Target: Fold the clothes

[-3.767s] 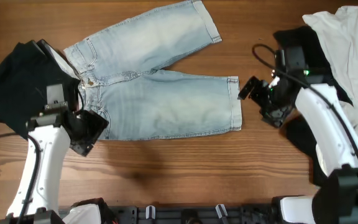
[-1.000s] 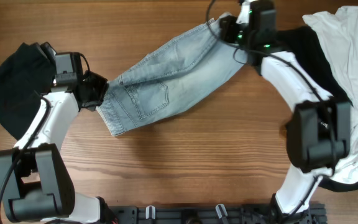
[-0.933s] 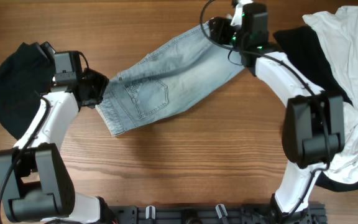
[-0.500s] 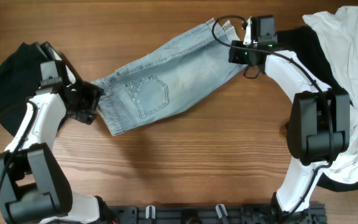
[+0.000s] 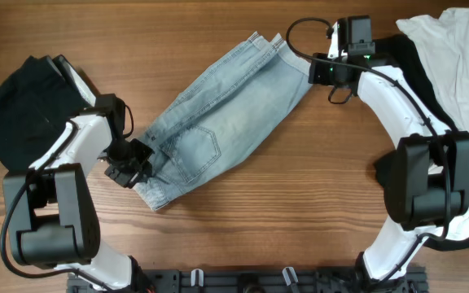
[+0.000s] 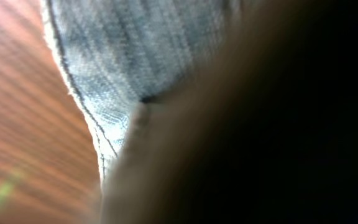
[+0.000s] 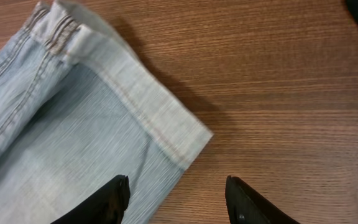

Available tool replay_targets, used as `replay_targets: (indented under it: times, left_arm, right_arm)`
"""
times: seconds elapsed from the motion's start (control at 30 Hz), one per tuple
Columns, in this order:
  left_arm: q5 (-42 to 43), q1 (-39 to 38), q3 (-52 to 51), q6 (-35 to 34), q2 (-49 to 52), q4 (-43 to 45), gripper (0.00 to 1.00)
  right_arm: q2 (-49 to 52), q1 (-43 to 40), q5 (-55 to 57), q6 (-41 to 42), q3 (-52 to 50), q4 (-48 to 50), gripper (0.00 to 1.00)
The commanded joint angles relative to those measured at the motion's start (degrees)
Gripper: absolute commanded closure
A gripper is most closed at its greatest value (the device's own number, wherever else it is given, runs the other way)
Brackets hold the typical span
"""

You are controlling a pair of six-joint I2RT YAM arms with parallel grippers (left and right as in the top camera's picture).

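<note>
Shorts [image 5: 218, 114] lie on the worktop [image 5: 300, 212], doubled leg over leg into one long strip. It runs slantwise from the waist at my near left to the cuffs [image 7: 135, 93] at the far right. A back pocket [image 5: 199, 152] faces up near the waist end.

My left tool [image 5: 130, 167] sits right at the waist edge, touching the denim. From above I cannot tell whether it is pinching the cloth or only resting against it (the left wrist view is no help: blurred denim and wood, with a dark shape filling most of it).

My right tool [image 7: 176, 186] is just beside the cuff end, its fingers [image 7: 114, 200] apart with nothing gripped. In its wrist view the cuffs stand spread apart a little off the wood just ahead, and one corner of the hem points toward the gap.

A black garment [image 5: 15, 114] is heaped at the left edge, apart from the shorts. At the right edge a white shirt [image 5: 462, 73] lies over a second black piece [image 5: 420, 65], partly hidden by my right arm.
</note>
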Motion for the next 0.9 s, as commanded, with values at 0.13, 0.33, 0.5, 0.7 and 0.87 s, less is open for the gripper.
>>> replay_targets:
  times: [0.13,0.33,0.5,0.7,0.87]
  left_arm:
    - [-4.15,0.26,-0.68,1.49,0.92,-0.59,0.45]
    - [-4.09,0.26,-0.68,1.51,0.9,-0.61,0.45]
    - [-4.09,0.26,-0.68,1.49,0.9,-0.11,0.45]
    - [-4.09,0.26,-0.68,1.51,0.9,7.39,0.42]
    - [-4.04,0.46,-0.42,1.49,0.9,14.8,0.39]
  right_arm:
    - [4.46,-0.17,-2.89,-4.0,0.35,0.0,0.44]
    - [10.58,-0.15,-9.25,0.72,0.35,4.92,0.31]
    - [15.76,0.11,-18.05,5.55,0.35,14.19,0.57]
    - [8.17,-2.4,-1.01,13.22,0.37,-11.5,0.96]
    - [0.59,-2.14,4.63,18.34,0.35,-30.75,0.95]
